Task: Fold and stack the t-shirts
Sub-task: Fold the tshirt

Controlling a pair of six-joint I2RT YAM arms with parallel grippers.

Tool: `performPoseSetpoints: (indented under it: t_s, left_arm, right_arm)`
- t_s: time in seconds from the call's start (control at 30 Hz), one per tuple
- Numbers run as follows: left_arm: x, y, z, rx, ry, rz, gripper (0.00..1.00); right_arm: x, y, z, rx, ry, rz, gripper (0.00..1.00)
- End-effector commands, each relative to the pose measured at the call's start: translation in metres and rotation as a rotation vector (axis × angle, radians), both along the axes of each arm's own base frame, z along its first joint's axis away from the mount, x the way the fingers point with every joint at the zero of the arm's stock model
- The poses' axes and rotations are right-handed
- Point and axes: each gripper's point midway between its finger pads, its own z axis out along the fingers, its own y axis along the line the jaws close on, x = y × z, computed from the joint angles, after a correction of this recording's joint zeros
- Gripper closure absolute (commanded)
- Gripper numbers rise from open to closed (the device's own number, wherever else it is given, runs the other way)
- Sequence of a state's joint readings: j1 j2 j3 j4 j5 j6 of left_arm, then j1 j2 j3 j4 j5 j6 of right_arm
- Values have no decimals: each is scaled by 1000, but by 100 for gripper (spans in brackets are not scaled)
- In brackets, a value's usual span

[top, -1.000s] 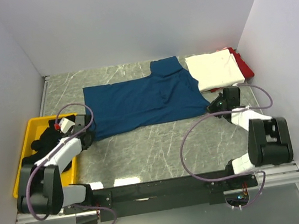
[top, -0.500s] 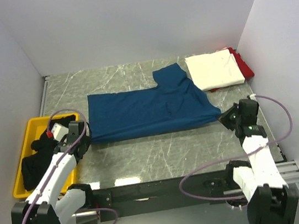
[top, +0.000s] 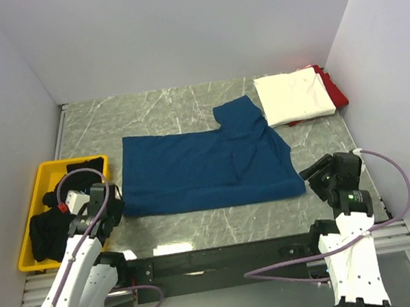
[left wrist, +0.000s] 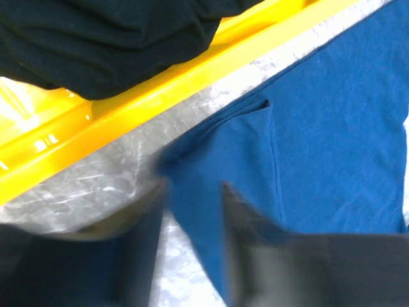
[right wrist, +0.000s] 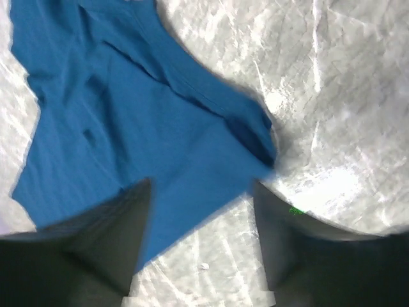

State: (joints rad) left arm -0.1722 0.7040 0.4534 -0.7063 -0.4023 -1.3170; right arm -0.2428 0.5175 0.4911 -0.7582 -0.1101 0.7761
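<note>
A navy-blue t-shirt lies spread flat across the middle of the marble table, one sleeve pointing to the back. My left gripper stands open at its near left corner. In the left wrist view that blue corner lies between the parted, blurred jaws of the gripper. My right gripper is open at the near right corner, and the hem lies loose between its wide-apart jaws. A folded white t-shirt rests on a red one at the back right.
A yellow tray at the left edge holds crumpled black t-shirts, seen close in the left wrist view above the tray's rim. White walls enclose the table on three sides.
Both arms drew back toward the near edge, pulling the blue t-shirt with them and flattening it. Both grippers went from shut on its corners to open.
</note>
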Motion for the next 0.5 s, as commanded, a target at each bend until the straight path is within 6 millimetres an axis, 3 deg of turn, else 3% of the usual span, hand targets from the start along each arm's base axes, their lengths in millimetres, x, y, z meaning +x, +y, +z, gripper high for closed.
performPoseSetpoints:
  t_s: [0.0,0.03,0.1,0.17,0.2,0.27,0.3,0.33,0.4,0.47]
  left_arm:
    - [-5,-2,3,-30,-5,17,49]
    - [-4,-3,6,-32,-13,11,36]
    - [2,-5,18,-25,-46,-17,31]
    - [11,-4,32,17,-80,-57,31]
    - [24,-5,53,26,-144,-66,31]
    - [35,-1,69,88,-154,-96,31]
    - [48,-1,94,100,-206,-98,31]
    - [58,-1,92,131,-171,-118,31]
    - [80,-4,114,145,-196,-133,31]
    - [104,-10,105,162,-136,-166,32]
  right_arm:
    - [0,-10,27,-53,-34,-29,25]
    - [2,-10,30,-56,-36,-18,21]
    - [16,-2,44,-55,-99,66,15]
    - [34,7,61,-57,-192,157,14]
    - [41,19,64,-16,-210,229,14]
    - [59,22,79,-24,-278,275,14]
    - [68,24,78,-3,-274,299,15]
    - [79,25,91,5,-303,301,20]
    - [98,26,86,35,-286,308,24]
    - [121,25,95,19,-325,289,29]
